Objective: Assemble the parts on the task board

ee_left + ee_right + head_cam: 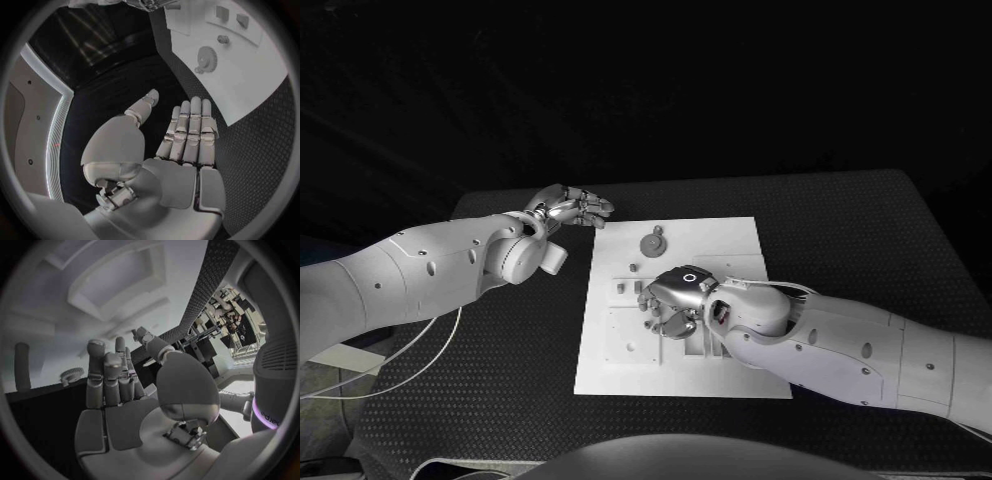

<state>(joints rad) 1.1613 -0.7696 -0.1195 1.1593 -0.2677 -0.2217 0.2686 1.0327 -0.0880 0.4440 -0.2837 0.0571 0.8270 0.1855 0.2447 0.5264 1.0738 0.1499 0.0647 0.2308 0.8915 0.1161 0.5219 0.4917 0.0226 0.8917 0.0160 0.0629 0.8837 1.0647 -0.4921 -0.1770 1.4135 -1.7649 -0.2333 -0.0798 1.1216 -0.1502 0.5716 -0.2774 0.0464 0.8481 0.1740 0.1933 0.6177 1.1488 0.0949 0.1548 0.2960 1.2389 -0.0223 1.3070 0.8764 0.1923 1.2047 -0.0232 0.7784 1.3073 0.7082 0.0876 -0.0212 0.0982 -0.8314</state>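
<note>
The right hand (678, 298) hangs low over the middle of the board (733, 240), fingers (105, 371) bent and a little apart. In the right wrist view the palm is bare, so it holds nothing, though whether the fingertips touch the board I cannot tell from above.

Under and beside that hand lie raised blocks and slots (629, 318) on the board's left half; small parts seem to stand in some of them, but they are too small to judge as seated or loose.

Farther on, a gear (653, 243) lies flat on the bare far part of the board, apart from the slots, and looks not yet fitted.

Beyond the board's far left corner, the left hand (568, 208) hovers over the bench (848, 230), fingers (190, 127) flat, together and empty.

By my reading the assembly is part-way at most: the gear is left to place, and nothing is in hand.
</note>
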